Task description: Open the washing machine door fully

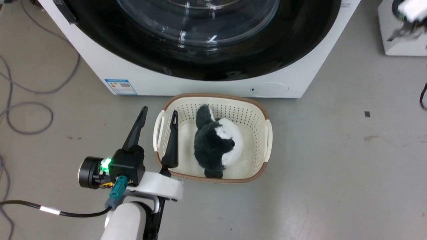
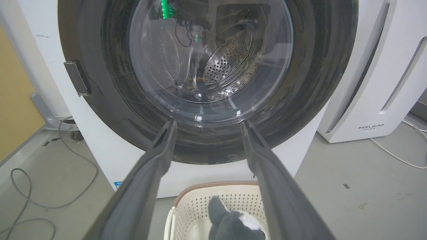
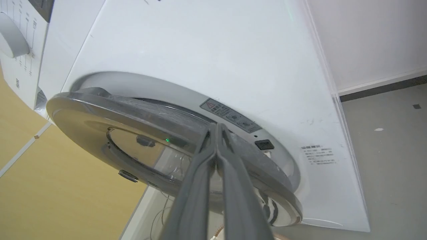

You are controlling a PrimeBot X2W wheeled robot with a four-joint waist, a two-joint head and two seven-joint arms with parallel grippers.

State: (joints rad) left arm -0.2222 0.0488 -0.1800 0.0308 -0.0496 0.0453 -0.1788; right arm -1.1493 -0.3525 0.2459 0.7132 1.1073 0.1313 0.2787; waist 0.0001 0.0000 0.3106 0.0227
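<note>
Head view: the left gripper (image 1: 159,110) sits at lower left with its two fingers spread apart and nothing held between them, pointing toward the washing machine (image 1: 293,76). One finger overlaps the left rim of the basket (image 1: 213,96); the other lies over the floor beside it. The washing machine door (image 1: 206,63) is at the top of this view, beyond the fingertips and apart from them. Left wrist view: the door's glass bowl stands just above the spread fingertips. Right wrist view: the right gripper (image 3: 217,126) has its two fingers pressed together, with the tips set at the door's rim close to the machine's white front. Nothing is pinched between them. In this view the rim stands slightly off the front, and a dark latch socket (image 3: 264,144) is exposed beside the tips. Count: one washing machine, one door, one basket, one black-and-white plush toy (image 1: 213,143) inside the basket, one blue label (image 1: 120,86) low on the machine's front, one white FEELBIRD appliance (image 2: 377,83) beside the machine, two grippers.
</note>
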